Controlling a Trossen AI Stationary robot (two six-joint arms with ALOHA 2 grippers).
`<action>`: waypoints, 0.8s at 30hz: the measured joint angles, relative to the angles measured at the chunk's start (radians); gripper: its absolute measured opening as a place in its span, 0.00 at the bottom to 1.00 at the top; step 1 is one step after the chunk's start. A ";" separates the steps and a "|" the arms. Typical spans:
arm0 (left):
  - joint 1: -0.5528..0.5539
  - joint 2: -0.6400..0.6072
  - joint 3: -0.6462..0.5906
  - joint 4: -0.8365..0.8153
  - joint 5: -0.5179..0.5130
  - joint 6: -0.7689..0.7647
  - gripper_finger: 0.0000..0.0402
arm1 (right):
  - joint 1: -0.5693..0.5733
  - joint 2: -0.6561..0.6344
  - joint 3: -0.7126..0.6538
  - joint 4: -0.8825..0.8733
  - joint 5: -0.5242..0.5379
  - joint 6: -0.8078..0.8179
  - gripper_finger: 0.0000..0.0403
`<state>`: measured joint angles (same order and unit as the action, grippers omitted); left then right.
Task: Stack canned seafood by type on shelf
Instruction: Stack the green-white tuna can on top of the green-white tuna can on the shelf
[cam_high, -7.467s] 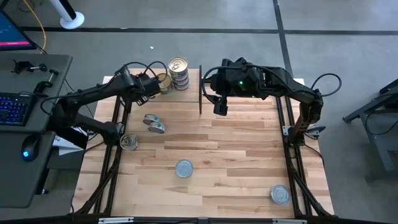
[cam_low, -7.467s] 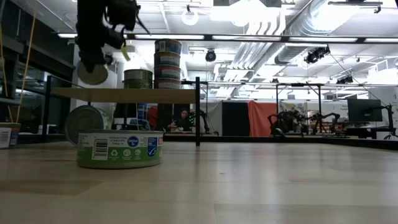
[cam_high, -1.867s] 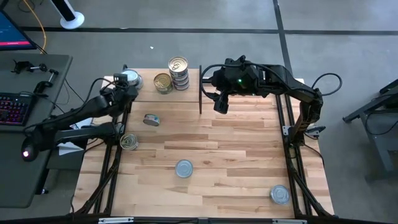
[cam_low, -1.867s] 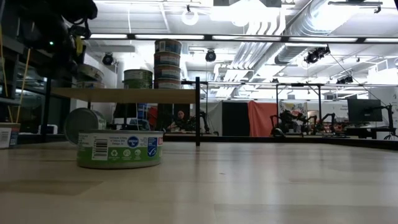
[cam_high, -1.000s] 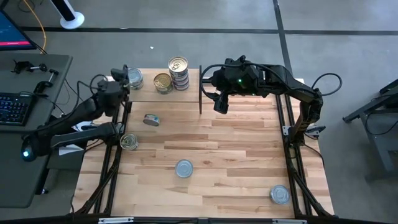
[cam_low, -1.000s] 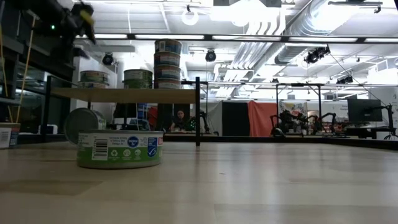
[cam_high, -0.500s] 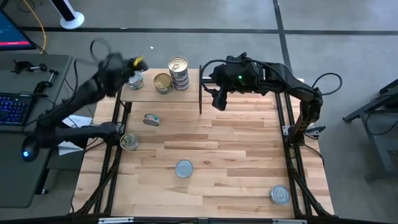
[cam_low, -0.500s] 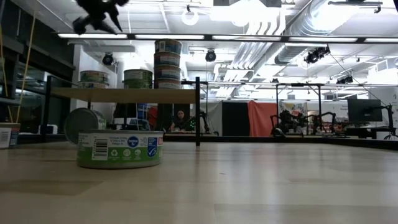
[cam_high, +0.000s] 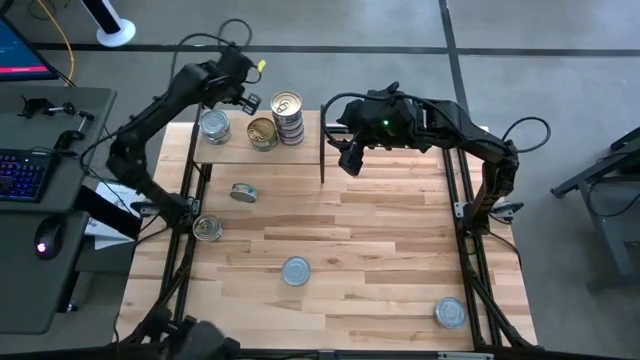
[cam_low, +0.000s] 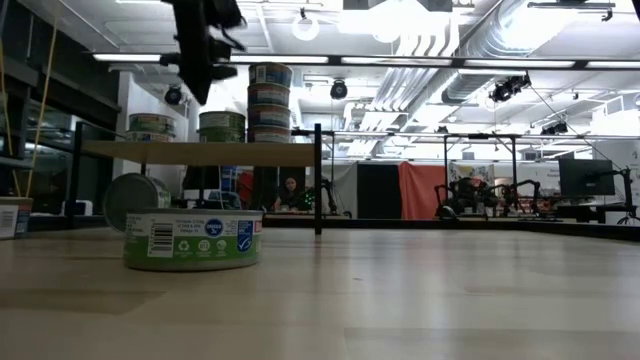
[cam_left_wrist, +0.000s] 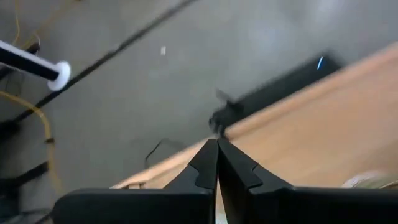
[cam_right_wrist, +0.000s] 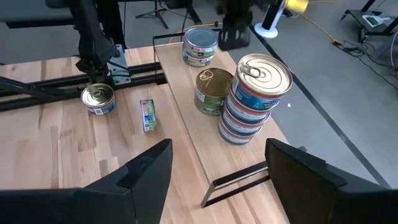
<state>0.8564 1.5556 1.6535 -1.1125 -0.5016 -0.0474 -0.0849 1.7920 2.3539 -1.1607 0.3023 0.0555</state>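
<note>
Jaws pressed together and empty on the left gripper (cam_high: 250, 98), jaws wide and empty on the right gripper (cam_high: 347, 157).
Nearest, loose tins (cam_high: 296, 270) dot the counter (cam_high: 380, 260); farther back the shelf (cam_high: 232, 152) carries a stack of two tins, a gold-topped tin (cam_high: 262, 133) and a tall stack (cam_high: 287, 116).

Shelf crowded at one end, open table in front

Three tin stacks (cam_high: 288, 117) fill the shelf (cam_high: 235, 152) beside its black upright (cam_high: 322, 145); the shelf's near strip is bare, and wide gaps separate the scattered tins (cam_high: 296, 270) on the table (cam_high: 380, 260).
</note>
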 joint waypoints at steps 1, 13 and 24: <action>0.004 0.017 0.000 -0.023 -0.003 0.014 0.00 | 0.000 0.000 0.000 -0.001 0.000 0.000 0.62; 0.062 0.103 0.002 -0.166 0.007 0.062 0.00 | 0.000 0.000 0.000 -0.001 0.000 0.019 0.62; 0.088 0.104 -0.005 -0.232 0.131 0.088 0.00 | 0.000 0.000 0.000 -0.001 0.000 0.024 0.62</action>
<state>0.9443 1.6592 1.6482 -1.3447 -0.3709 0.0404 -0.0848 1.7920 2.3539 -1.1616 0.3027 0.0792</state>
